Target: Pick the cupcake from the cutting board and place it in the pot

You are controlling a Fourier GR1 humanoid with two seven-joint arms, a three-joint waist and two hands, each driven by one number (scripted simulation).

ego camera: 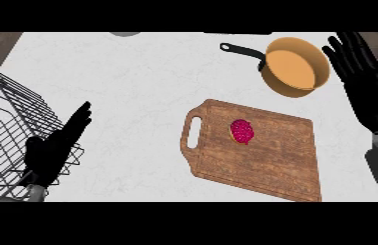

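The left hand shows lowest in the view, at the lower left, its black fingers straight and together, pointing up and to the right over the white marbled counter. It holds nothing. Its palm lies over the edge of a wire dish rack that fills the left border.

The cupcake, seen from above as a bright magenta lump, sits on the wooden cutting board, a little above the board's middle and clear of both hands. The board lies tilted on the counter, its slotted handle at the left end and its far corner reaching toward the lower right.

Up and to the right of the board, apart from it, stands the pot, orange-tan with a shallow round bowl and a black handle pointing to the upper left. Nothing shows inside it.

The right hand comes up along the right edge, just beside the pot's rim, fingers spread and straight, holding nothing. Whether it touches the pot cannot be told. Its dark forearm runs down the right border past the board's right end.

At the counter's top edge, a grey rounded object is cut off by the frame
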